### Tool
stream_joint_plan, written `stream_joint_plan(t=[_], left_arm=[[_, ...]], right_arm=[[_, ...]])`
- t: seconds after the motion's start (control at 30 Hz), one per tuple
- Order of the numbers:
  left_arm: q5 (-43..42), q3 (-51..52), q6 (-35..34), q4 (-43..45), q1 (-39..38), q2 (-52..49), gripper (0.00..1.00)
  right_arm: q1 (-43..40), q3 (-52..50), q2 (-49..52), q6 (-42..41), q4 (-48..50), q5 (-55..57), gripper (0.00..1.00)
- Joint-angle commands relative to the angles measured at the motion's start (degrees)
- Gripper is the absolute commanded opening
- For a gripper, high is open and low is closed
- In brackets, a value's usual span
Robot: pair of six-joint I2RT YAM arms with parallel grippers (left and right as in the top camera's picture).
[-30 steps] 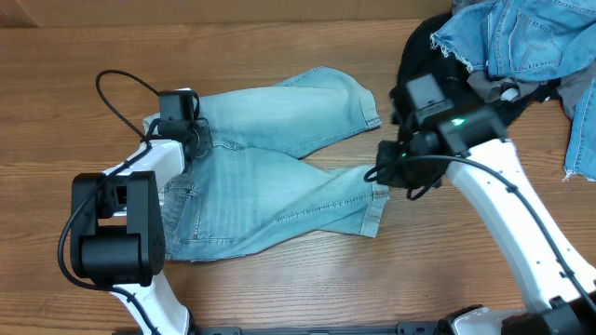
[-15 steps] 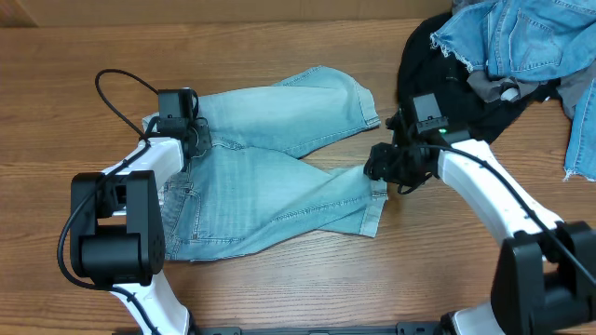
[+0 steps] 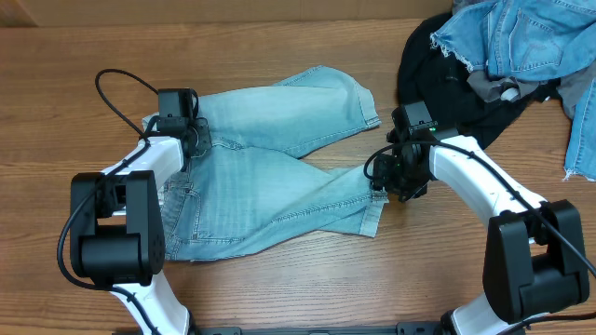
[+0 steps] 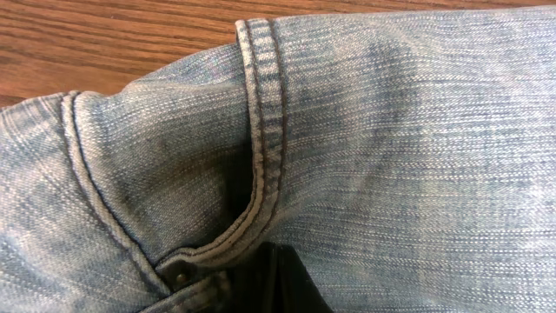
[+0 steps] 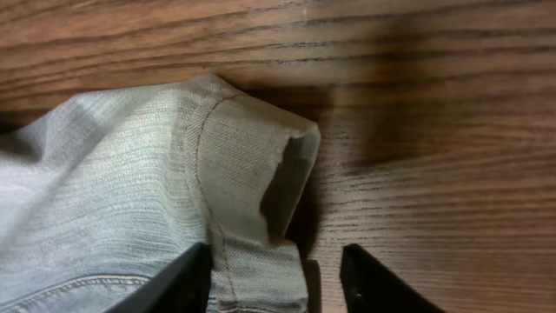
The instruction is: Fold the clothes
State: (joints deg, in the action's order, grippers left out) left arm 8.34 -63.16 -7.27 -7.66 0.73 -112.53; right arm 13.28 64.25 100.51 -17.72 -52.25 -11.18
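The clothes in play are pale light-blue denim trousers (image 3: 279, 186), spread flat across the table's middle with the legs pointing right. My left gripper (image 3: 184, 138) sits at the waistband end. In the left wrist view denim (image 4: 391, 130) fills the frame and the left gripper (image 4: 271, 283) is shut on a fold beside a pocket seam and rivet. My right gripper (image 3: 384, 179) is low at the hem of the nearer leg. In the right wrist view it (image 5: 278, 280) stands open, the stitched cuff (image 5: 252, 174) lying between its dark fingers (image 5: 178, 283).
A heap of other garments lies at the back right: black cloth (image 3: 438, 65), frayed mid-blue denim (image 3: 512, 37) and a grey piece (image 3: 484, 86). More blue denim hangs at the right edge (image 3: 582, 130). A black cable (image 3: 112, 88) loops beside the left arm.
My right gripper has opened and the right arm has dropped low over the leg hem. The left gripper and the trousers have stayed where they were.
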Motion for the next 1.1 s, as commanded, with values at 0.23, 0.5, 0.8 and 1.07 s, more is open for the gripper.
stream_joint_plan(t=[0.23,0.5,0.8,1.07], left_arm=[[-0.15,0.31,0.87,-1.11,-0.02,-1.53,0.04],[2.78,0.31,0.83,-1.27,0.0,-1.53,0.04],[2.78,0.31,0.83,-0.94,0.0,-1.53,0.04],[2.8,0.31,0.83,-1.18,0.0,-1.53,0.04]], right_arm=[[1.27,0.04,0.46,1.42,-3.67,-10.25,0.04],[1.95,5.31,-7.04,1.4,-19.58,-4.72,0.04],[2.84,1.01,-7.06,-5.01,-27.26,0.02,0.04],[2.84,0.52,-7.06,-16.02,-31.08,14.03,0.3]])
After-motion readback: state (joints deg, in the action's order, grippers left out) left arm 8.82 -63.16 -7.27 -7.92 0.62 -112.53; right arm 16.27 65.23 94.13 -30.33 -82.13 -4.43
